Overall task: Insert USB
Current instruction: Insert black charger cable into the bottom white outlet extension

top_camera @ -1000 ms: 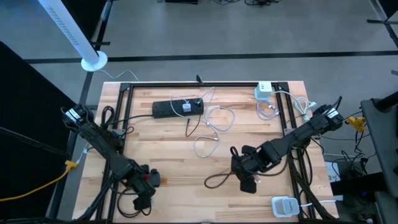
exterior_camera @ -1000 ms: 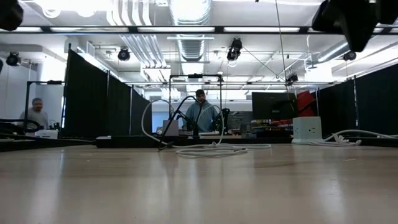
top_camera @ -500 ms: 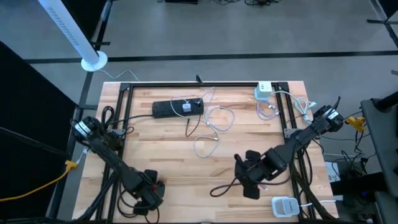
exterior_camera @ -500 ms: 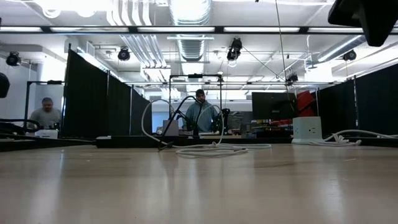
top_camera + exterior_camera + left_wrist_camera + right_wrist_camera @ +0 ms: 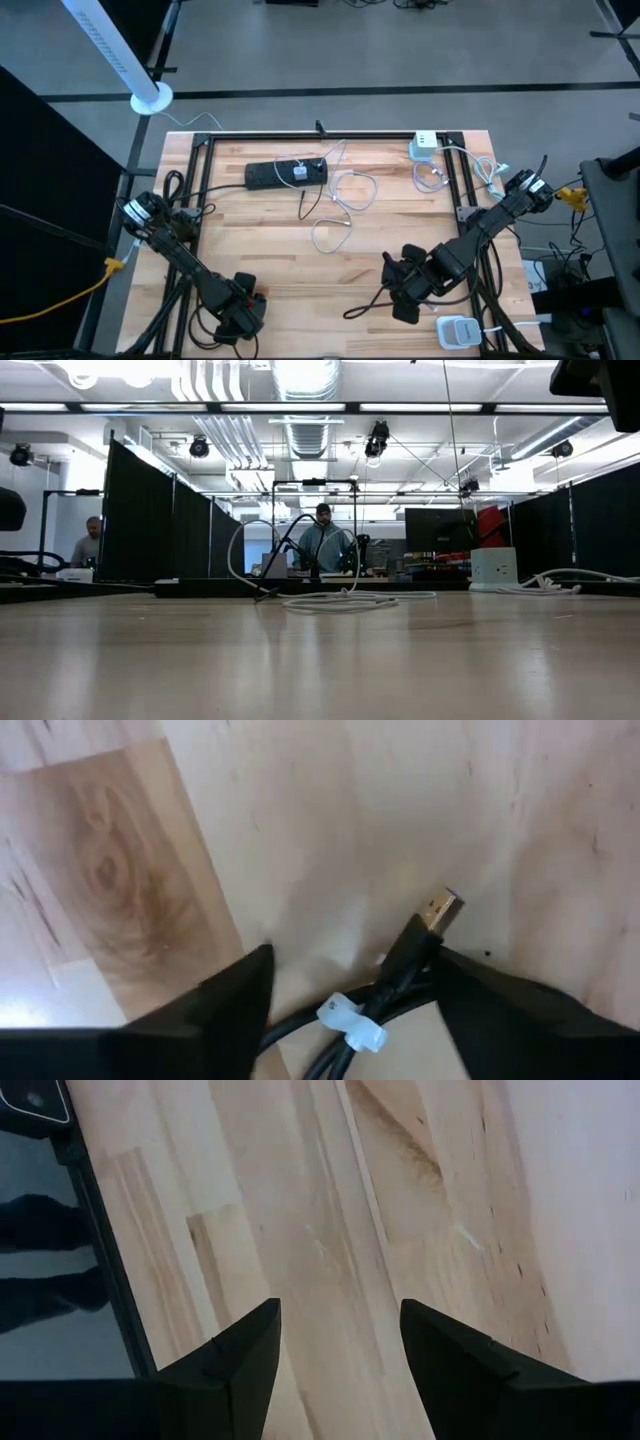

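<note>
A black USB cable (image 5: 400,965) lies flat on the wooden table, with its metal plug (image 5: 441,909) pointing away from my wrist and a white tie (image 5: 346,1020) wrapped around it. My left gripper (image 5: 355,955) (image 5: 241,312) points down over it at the near left of the table. It is open, with one finger on each side of the cable. My right gripper (image 5: 338,1305) (image 5: 408,285) hangs open above bare wood at the near right and holds nothing. A black power strip (image 5: 285,173) with a white adapter lies at the far side. My left gripper straddles the USB cable just behind the plug (image 5: 415,942), coming from above. One finger (image 5: 500,1000) lies close beside the cable, but I cannot tell whether it touches. The cable rests on the table.
A white charger block (image 5: 425,147) with white cords sits at the far right. Loose white cables (image 5: 340,200) lie mid-table. A white device (image 5: 456,330) lies at the near right corner. Black frame rails (image 5: 205,200) run along the table's sides. Black cords (image 5: 195,325) coil near the left arm. People stand beyond the table.
My left gripper has gone down and toward the table's near edge, rolling about its pointing line. My right gripper has drifted toward the near right corner. A black cord looping from the right hand has moved along with it.
</note>
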